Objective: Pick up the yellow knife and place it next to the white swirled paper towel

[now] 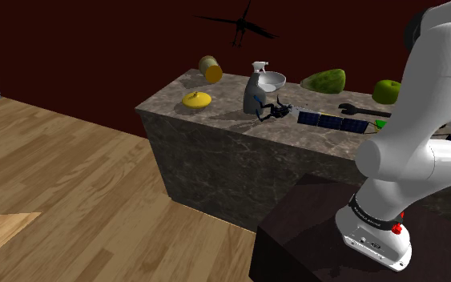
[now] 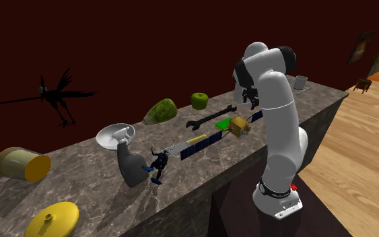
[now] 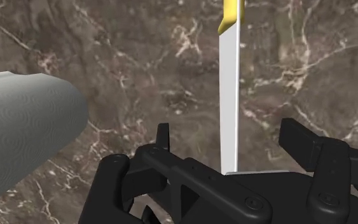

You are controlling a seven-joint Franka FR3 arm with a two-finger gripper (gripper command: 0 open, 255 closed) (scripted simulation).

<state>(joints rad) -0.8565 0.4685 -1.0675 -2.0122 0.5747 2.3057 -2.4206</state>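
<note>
1. One knife (image 3: 229,108) with a yellow handle.
2. One grey roll (image 3: 18,133) with swirls on it.
3. One black wrench (image 2: 211,118).
4. One green apple (image 2: 199,100).
5. One bumpy green thing (image 2: 161,110).
6. One white bowl (image 2: 110,137).
7. One grey spray bottle (image 2: 132,168).
8. One mug (image 2: 300,82).
9. One jar (image 2: 16,163) with a yellow lid, lying on its side.
10. One round yellow thing (image 2: 52,220).
11. One small dark toy (image 2: 158,163).
12. One white robot arm (image 2: 279,108).

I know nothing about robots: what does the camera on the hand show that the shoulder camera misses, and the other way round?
Wrist view: the tool with its fingers apart, a white-bladed, yellow-handled knife lying beyond them, and a grey roll beside it. Shoulder view: the white arm on its stand, a green apple and a wrench. Both: the marbled counter.
</note>
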